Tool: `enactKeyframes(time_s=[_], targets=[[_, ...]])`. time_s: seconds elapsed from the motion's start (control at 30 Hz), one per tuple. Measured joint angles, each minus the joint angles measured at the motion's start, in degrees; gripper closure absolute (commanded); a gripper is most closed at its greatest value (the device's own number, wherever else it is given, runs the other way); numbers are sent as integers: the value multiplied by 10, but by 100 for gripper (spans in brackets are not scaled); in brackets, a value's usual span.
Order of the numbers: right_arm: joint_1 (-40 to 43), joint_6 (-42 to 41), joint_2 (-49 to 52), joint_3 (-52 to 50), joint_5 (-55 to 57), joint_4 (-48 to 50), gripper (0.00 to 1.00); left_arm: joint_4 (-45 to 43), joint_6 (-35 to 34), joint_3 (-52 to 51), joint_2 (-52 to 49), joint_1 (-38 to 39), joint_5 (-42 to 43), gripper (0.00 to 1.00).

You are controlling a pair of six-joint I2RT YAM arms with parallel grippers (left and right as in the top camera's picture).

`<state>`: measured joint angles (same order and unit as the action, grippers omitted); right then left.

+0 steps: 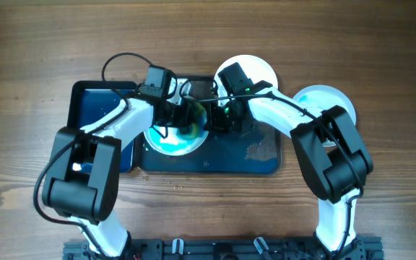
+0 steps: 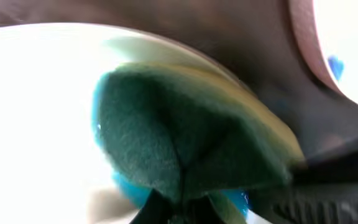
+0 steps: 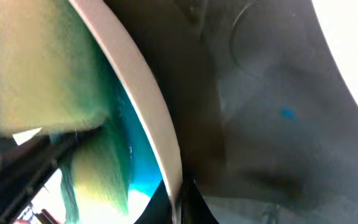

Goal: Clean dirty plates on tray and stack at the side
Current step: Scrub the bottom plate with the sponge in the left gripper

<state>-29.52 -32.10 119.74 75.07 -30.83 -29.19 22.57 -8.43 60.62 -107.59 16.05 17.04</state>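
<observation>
A white plate (image 1: 166, 142) smeared with blue lies on the dark tray (image 1: 226, 155), left of its middle. My left gripper (image 1: 183, 115) is shut on a green and yellow sponge (image 2: 185, 137) that presses on the plate (image 2: 36, 112). My right gripper (image 1: 219, 119) is shut on the plate's right rim (image 3: 145, 106); the sponge (image 3: 42, 74) shows beyond that rim. A second white plate (image 1: 255, 70) lies at the tray's far edge. A third white plate (image 1: 322, 101) lies on the table right of the tray.
A blue tray (image 1: 96, 108) lies under the left arm, left of the dark tray. Smudges (image 1: 262, 150) mark the dark tray's right part. The wooden table (image 1: 381, 180) surrounds both trays.
</observation>
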Motion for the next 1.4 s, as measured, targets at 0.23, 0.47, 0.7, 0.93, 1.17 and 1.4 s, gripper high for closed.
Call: enactKeyframes(time_s=[0.23,0.47,0.7,0.93,1.17,1.4], targets=[[-6,-2,1,0,-1,6,96,109,-186,17,11,15,-377,96],[-9,1,2,0,-5,-9,96,158,-65,24,18,-14,-230,96],[-2,7,1,0,-9,-15,96,185,129,9,0,-14,148,96],[-2,4,1,0,-3,-6,95,55,86,-1,-2,-11,152,96],[-2,-2,1,1,0,4,96,5,-77,5,7,15,-96,96],[-4,-1,1,1,0,2,96,145,-111,55,3,8,-331,96]])
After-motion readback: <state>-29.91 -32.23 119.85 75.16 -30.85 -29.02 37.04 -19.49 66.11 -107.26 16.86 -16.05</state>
